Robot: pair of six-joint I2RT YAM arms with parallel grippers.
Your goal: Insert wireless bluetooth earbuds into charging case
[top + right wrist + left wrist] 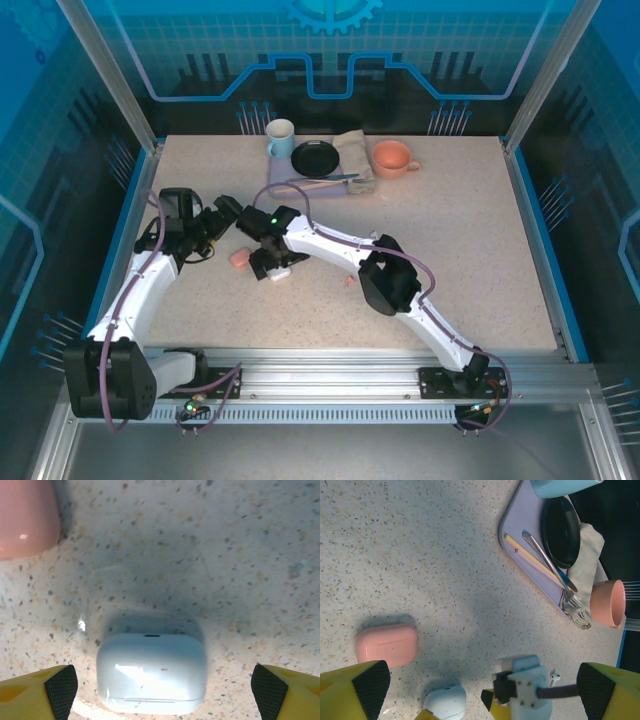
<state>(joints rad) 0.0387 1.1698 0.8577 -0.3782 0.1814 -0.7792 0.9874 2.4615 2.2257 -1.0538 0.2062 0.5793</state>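
Charging case (151,672), white, lid down, lies on the desk (225,555) between the spread fingers of my right tool (164,684); my left tool (482,682) gapes too. Closing off-centre could squirt that slick shell into the pink case (25,517).

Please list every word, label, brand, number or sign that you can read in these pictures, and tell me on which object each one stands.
There is no readable text in these pictures.
White charging case: plain, with one small dark mark near its edge, no letters.
Pink charging case: plain.
Blue mug and peach mug: no print visible.
Back wall: a gear drawing and line patterns, no words.
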